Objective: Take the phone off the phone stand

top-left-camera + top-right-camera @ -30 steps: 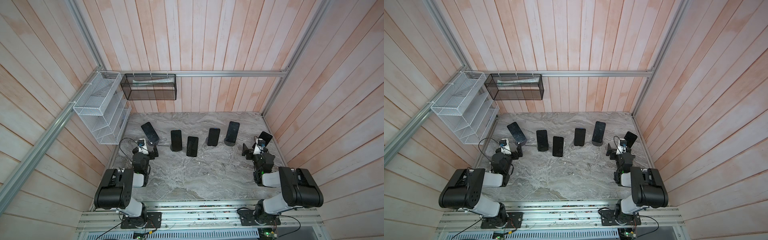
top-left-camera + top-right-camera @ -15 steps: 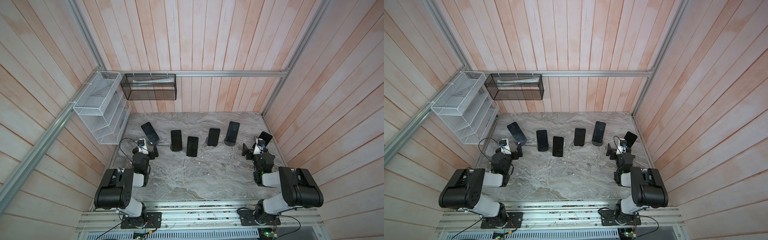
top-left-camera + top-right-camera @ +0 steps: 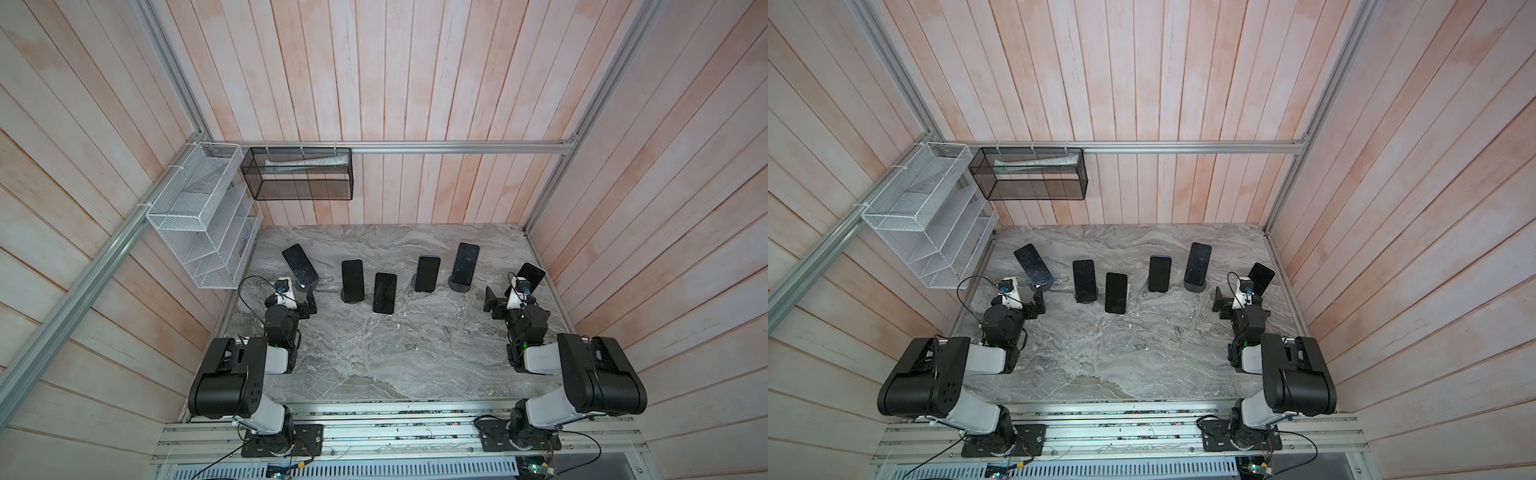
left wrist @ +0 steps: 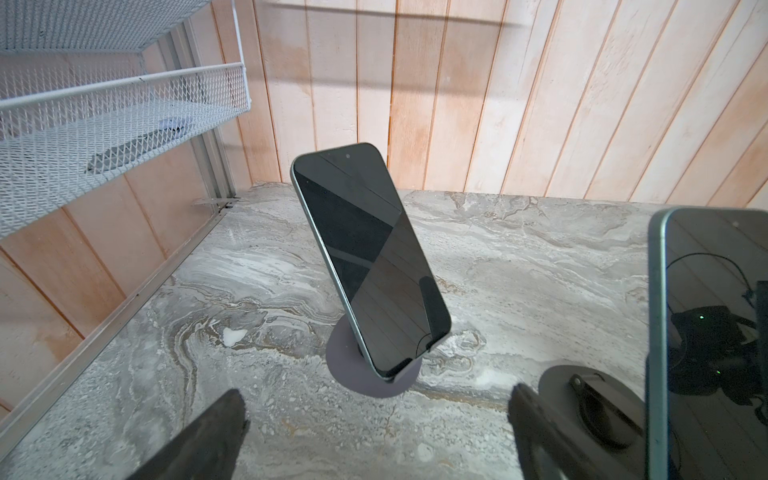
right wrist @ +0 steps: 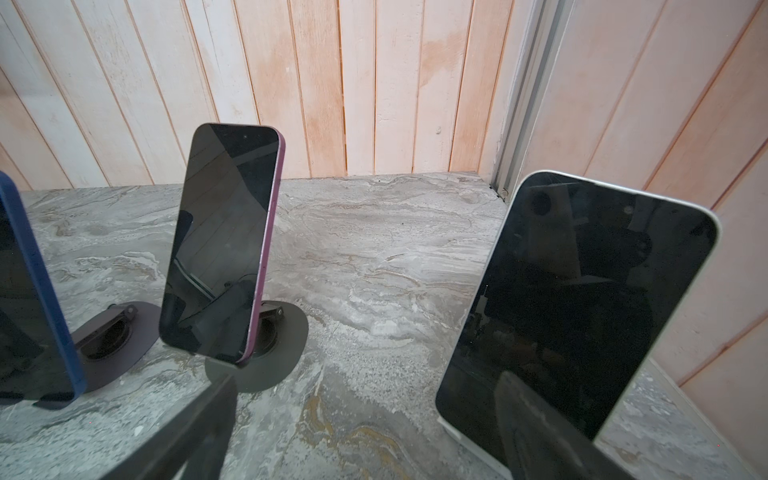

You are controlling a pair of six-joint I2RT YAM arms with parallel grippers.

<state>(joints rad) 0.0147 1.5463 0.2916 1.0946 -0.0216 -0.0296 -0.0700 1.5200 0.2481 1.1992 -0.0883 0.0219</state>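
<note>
Still, nothing has shifted in the last second: our left gripper (image 4: pixel 374 436) hangs spread wide and empty before the green-edged phone (image 4: pixel 370 257), tilted on its round stand (image 4: pixel 341 368) on the tabletop (image 4: pixel 519 249). Our right gripper (image 5: pixel 370 432), equally released, faces the white-edged phone (image 5: pixel 573 316). We judge removal not begun.

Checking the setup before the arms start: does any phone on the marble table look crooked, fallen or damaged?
Nothing fallen or visibly damaged. The leftmost phone sits askew: on its round stand it slants sideways, while the middle phones stand about straight. The rightmost phone slants too, the other way.
</note>
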